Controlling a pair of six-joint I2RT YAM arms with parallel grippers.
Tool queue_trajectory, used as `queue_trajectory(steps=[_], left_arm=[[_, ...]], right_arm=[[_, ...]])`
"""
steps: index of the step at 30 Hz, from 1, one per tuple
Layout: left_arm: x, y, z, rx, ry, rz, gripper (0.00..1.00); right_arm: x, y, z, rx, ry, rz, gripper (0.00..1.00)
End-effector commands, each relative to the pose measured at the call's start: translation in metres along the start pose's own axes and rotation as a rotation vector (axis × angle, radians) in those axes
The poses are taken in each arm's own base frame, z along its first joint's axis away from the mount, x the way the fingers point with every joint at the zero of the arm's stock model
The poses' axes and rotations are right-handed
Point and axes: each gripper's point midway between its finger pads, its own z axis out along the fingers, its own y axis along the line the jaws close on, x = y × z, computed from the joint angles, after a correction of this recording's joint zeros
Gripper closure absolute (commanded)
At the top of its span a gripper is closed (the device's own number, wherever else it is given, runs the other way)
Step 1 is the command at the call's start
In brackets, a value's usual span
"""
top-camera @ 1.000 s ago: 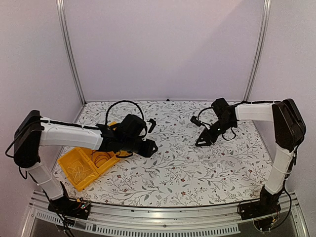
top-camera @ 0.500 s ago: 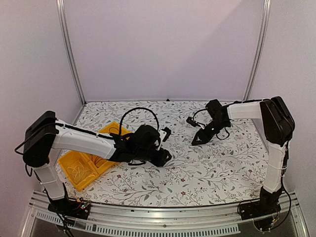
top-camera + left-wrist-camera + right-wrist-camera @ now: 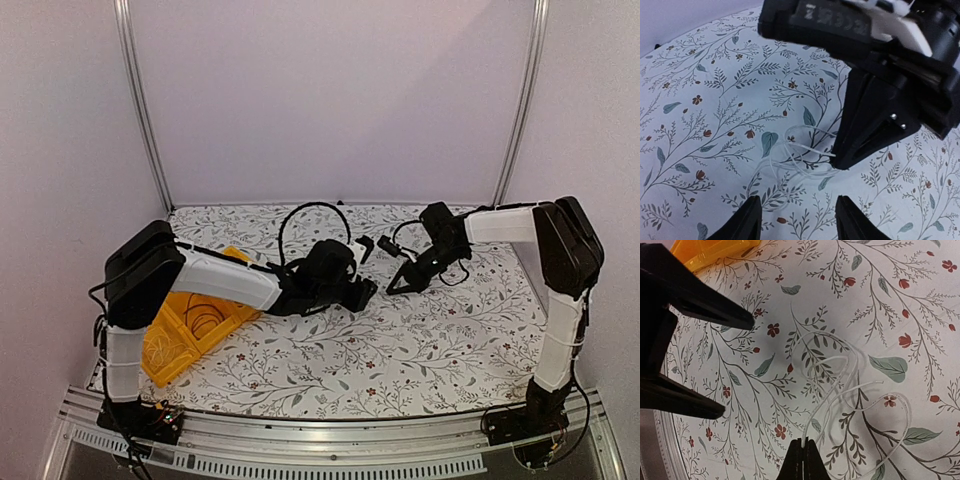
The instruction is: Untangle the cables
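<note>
A thin pale cable [image 3: 840, 375] lies in loose loops on the flowered table. My right gripper [image 3: 804, 446] is shut on one strand of it, tip down at the table. In the left wrist view the same pale cable [image 3: 795, 156] lies just ahead of my left gripper [image 3: 799, 220], with the right gripper's black fingers [image 3: 860, 130] standing on its far side. The left gripper is open with nothing between its fingers [image 3: 715, 310]. From above, the left gripper [image 3: 362, 292] and right gripper [image 3: 393, 287] nearly meet at the table's middle.
A yellow bin [image 3: 205, 345] sits at the left under the left arm, with coiled wires [image 3: 203, 318] inside; its corner [image 3: 715, 250] shows in the right wrist view. Thick black arm cables [image 3: 310, 215] arch above the left wrist. Metal frame posts stand at the back corners.
The left arm has swung right from the bin to the table's middle, its jaws now closing. The right gripper has closed on the pale cable.
</note>
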Motion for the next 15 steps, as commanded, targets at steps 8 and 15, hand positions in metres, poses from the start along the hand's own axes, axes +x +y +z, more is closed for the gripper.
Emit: queue_trajectory(steps=[8,15], left_arm=[[0.001,0.035,0.069,0.052,-0.082,-0.224,0.53],[0.011,0.051,0.1,0.057,-0.117,-0.297,0.74]], right_arm=[[-0.025,0.056,-0.031,-0.201,-0.123,-0.065,1.0],[-0.039,0.101,-0.065,-0.343,-0.18,-0.12,1.0]])
